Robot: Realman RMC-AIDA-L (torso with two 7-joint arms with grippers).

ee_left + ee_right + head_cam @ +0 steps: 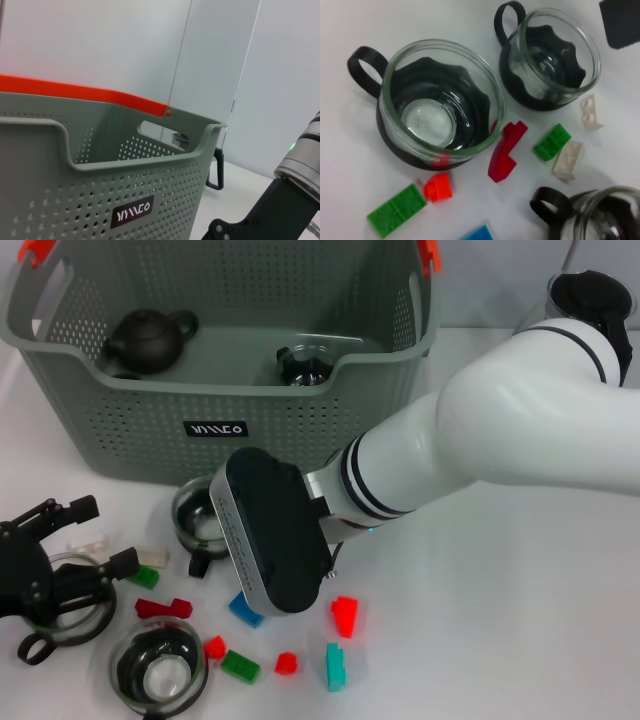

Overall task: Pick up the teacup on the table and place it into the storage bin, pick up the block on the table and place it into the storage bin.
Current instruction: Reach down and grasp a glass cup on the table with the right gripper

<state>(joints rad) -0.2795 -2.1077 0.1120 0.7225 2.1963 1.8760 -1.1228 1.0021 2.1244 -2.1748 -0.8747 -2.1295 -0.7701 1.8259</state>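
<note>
Right gripper [262,540] low over the cups – jaws hidden, cannot tell.
Glass teacup [439,102] upright, mouth up; left gripper [60,560] jaws spread beside storage bin [130,420].

One storage bin [130,430], two teapots [150,338], three glass teacups [158,668], about ten blocks [345,615].

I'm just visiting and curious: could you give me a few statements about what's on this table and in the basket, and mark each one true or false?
1. A dark teapot sits inside the storage bin. True.
2. The bin's rim clips are blue. False: they are orange-red.
3. Glass teacups stand on the table among coloured blocks. True.
4. The right gripper is over the bin. False: it hangs above the table in front of it.
5. The left gripper rests inside the bin. False: it is at the table's left.
</note>
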